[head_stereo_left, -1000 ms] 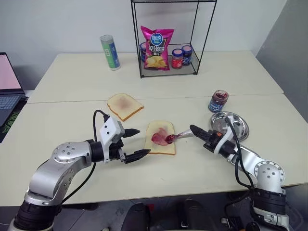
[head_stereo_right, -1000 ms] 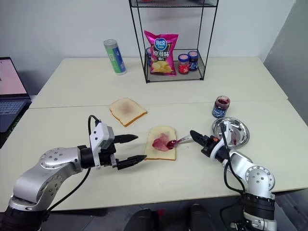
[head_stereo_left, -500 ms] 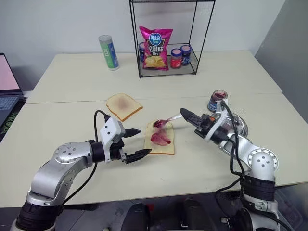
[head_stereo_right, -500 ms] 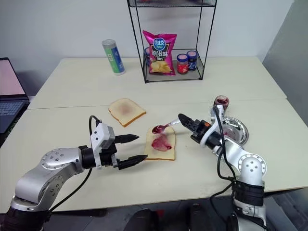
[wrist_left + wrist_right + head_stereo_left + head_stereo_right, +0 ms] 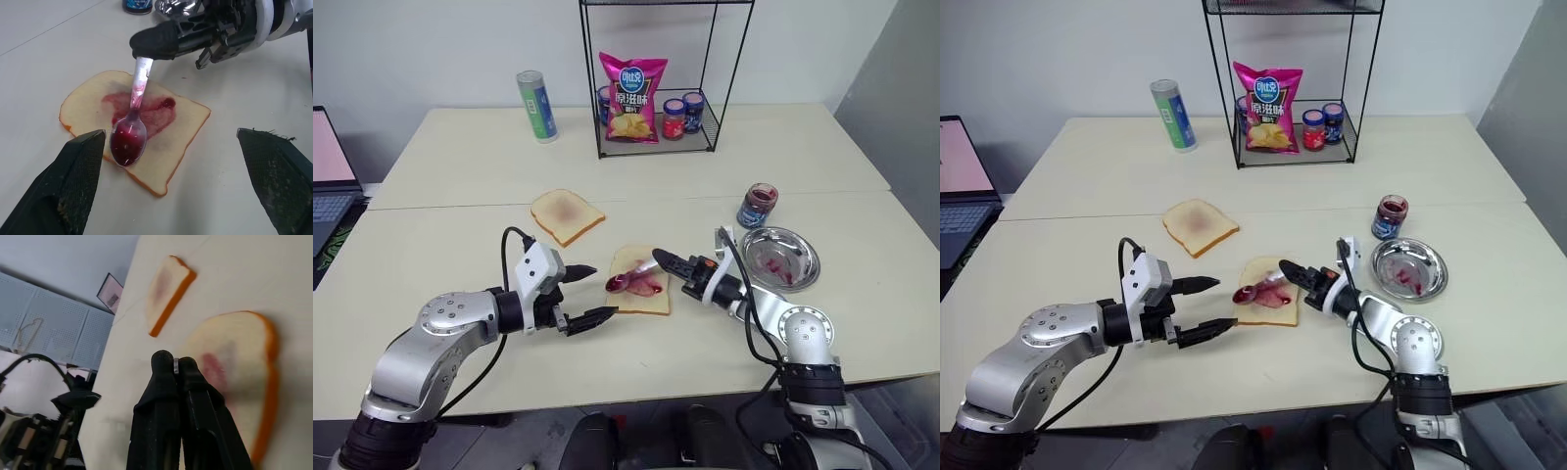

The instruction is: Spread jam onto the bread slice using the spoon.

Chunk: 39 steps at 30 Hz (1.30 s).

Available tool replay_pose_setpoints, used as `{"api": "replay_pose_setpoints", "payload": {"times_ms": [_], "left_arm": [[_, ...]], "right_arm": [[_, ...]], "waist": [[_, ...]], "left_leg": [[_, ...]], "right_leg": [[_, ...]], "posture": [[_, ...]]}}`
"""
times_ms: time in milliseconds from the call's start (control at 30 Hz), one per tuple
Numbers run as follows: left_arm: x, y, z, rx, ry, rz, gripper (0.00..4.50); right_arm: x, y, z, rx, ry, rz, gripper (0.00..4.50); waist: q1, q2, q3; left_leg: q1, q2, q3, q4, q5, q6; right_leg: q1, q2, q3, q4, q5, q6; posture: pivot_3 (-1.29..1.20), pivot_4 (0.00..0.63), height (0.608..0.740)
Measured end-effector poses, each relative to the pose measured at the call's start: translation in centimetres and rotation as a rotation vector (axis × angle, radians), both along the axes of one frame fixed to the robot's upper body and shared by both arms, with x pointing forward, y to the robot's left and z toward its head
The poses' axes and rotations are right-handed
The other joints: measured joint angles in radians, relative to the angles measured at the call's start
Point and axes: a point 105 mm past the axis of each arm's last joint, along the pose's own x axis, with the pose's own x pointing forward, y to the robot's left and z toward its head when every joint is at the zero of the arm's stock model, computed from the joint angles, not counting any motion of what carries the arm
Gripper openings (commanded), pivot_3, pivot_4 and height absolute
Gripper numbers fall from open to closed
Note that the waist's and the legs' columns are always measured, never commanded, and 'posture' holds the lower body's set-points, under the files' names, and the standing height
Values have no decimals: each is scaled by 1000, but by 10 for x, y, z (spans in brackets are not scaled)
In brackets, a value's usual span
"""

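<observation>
With jam (image 5: 146, 108) smeared mid-slice, bread slice (image 5: 181, 122) edges left bare. Right gripper (image 5: 668, 263) clamped on spoon (image 5: 130, 135); left gripper (image 5: 587, 294) spread wide, empty.

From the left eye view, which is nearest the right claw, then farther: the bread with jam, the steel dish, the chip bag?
From the right claw:
1. Bread slice, directly beneath it.
2. Steel dish, to its right.
3. Chip bag, far back in the wire rack.

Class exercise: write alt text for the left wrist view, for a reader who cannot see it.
A black claw grips a small silver spoon, its jam-coated bowl over the near edge of a bread slice smeared with dark red jam. Two open black fingers frame the slice on the pale table.
</observation>
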Motion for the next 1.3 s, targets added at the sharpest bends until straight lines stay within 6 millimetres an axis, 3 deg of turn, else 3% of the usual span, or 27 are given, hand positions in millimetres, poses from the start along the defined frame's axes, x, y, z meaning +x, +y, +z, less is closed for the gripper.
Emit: {"api": "replay_pose_setpoints", "payload": {"times_ms": [367,567,667,767,900,967,1067,1300], "left_arm": [[2,-1,3,-2,-9,-9,4500],[12,-16,19,-4,-55,-88,4500],[18,-28,35,4,-97,-161,4500],[21,-41,49,14,-133,-239,4500],[27,-67,60,14,-171,-333,4500],[30,-90,63,26,-220,-409,4500],[32,-118,56,40,-260,-493,4500],[34,-159,40,0,-264,-571,4500]], "right_arm": [[-25,-42,8,-47,-27,-35,22],[-18,-53,62,26,-169,-113,22],[-16,-70,88,38,-237,-208,22],[-14,-93,99,24,-258,-328,22],[-19,-130,87,-50,-217,-490,22],[-28,-161,73,-111,-180,-604,22],[-38,-194,63,-187,-148,-705,22],[-39,-234,46,-243,-94,-754,22]], "waist": [[12,0,0],[20,-1,0],[26,-1,1],[27,-1,1],[33,-2,0],[45,-2,0],[46,-1,0],[28,-1,0]], "left_leg": [[0,0,0,0,0,0],[0,0,-1,0,0,0],[-1,-1,0,0,0,0],[-2,-1,0,0,0,1],[-6,-1,-1,0,0,1],[-7,-3,-1,1,-1,2],[-7,-4,1,1,-2,4],[-4,-1,0,2,-2,5]], "right_leg": [[0,0,0,0,-2,4],[0,2,0,0,-2,4],[0,4,0,-2,-2,4],[1,4,0,-6,-2,5],[0,4,-1,-9,1,2],[0,4,-1,-11,1,2],[0,3,0,-11,2,2],[1,6,1,-9,0,6]], "posture": [[0,150,740],[0,150,740],[0,150,740],[0,150,740],[0,150,740],[0,150,740],[0,150,740],[0,150,740]]}}
